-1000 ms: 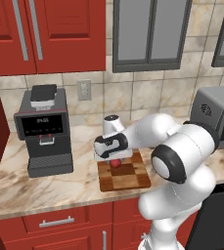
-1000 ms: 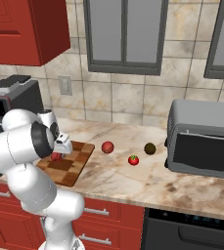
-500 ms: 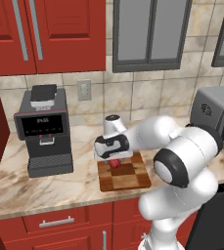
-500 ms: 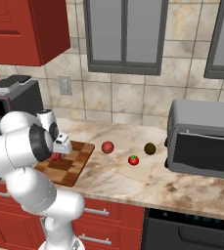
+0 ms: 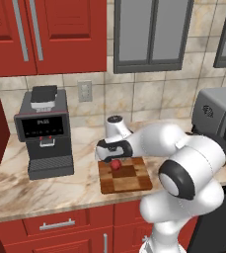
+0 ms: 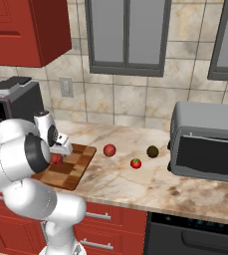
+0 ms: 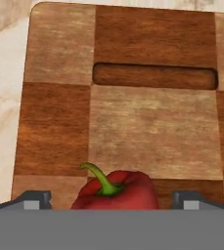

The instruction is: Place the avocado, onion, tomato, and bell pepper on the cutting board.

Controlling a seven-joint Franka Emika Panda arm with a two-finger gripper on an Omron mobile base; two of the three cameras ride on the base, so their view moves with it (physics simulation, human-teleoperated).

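Note:
The red bell pepper (image 7: 116,193), with its curved green stem, rests on the checkered wooden cutting board (image 7: 152,127) near the slot handle. My gripper (image 7: 112,197) hovers just over it, open, one fingertip on each side and clear of its skin. From the base views the gripper (image 5: 113,157) hangs over the board (image 5: 131,180) with the pepper (image 5: 115,164) beneath it. To the right of the board (image 6: 73,172) on the counter lie a plain reddish round onion (image 6: 109,150), the tomato (image 6: 135,163) with its green top, and the dark avocado (image 6: 153,151).
A grey toaster oven (image 6: 207,142) stands at the right end of the marble counter, close to the avocado. A black coffee machine (image 5: 44,131) stands left of the board. Red cabinets hang above, and the tiled wall runs behind.

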